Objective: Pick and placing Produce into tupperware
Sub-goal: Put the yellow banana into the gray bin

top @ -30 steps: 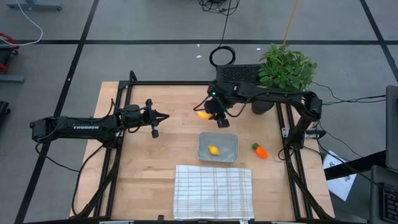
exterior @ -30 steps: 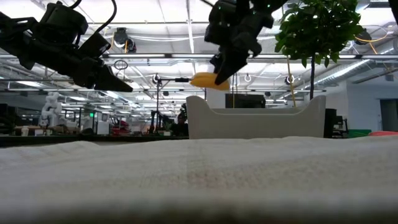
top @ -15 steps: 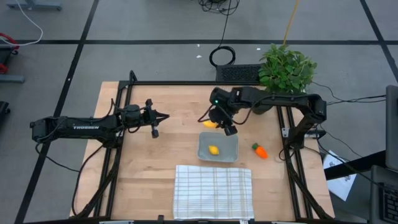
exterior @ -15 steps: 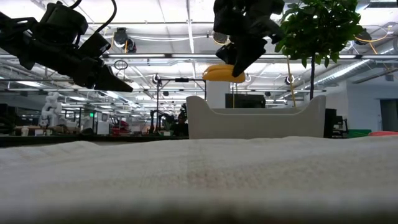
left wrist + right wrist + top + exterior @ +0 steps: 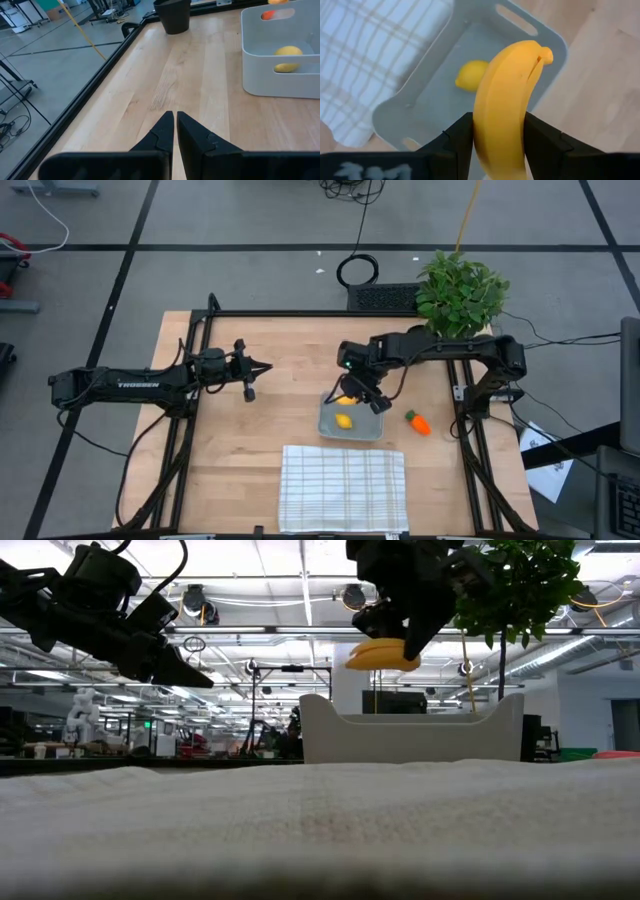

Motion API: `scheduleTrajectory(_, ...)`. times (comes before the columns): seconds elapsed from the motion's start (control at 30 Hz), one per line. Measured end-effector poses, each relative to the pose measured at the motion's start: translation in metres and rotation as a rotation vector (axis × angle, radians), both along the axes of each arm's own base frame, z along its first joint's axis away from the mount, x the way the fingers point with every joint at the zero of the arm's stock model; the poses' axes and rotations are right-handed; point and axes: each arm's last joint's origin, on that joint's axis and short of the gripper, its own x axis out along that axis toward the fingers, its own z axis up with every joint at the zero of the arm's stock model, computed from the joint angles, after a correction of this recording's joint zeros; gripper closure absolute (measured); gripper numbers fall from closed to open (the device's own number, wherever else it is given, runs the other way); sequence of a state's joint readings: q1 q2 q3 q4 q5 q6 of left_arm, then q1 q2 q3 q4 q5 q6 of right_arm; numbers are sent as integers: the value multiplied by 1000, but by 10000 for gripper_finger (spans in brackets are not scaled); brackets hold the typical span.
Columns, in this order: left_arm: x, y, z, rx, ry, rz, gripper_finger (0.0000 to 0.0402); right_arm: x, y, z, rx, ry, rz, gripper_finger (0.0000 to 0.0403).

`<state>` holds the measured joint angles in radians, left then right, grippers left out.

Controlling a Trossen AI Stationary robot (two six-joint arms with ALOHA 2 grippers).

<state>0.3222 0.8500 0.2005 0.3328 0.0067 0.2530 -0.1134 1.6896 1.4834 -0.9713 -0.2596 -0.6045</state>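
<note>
Yellow banana [image 5: 506, 95] clamped in right gripper [image 5: 362, 392], held above the tub [image 5: 372, 424] rim so it can drop in beside the lemon [image 5: 343, 420] inside. Carrot [image 5: 417, 421] lies just beside tub. Left gripper [image 5: 262, 367] pinched shut, empty, parked well clear.

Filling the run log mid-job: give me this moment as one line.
right gripper: shut on banana, above tupperware | lemon: inside | carrot: on table, beside tupperware | left gripper: shut, idle
</note>
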Motion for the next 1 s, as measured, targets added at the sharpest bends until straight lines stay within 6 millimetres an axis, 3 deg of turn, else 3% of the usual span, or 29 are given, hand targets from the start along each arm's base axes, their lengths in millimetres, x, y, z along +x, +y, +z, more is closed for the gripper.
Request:
scheduleTrajectory(0.63, 0, 0, 0, -5, -2, 2, 376, -5, 15, -27, 13, 53, 25, 266)
scheduleTrajectory(1.0, 0, 0, 0, -7, -2, 2, 376, -5, 28, -25, 26, 47, 21, 266)
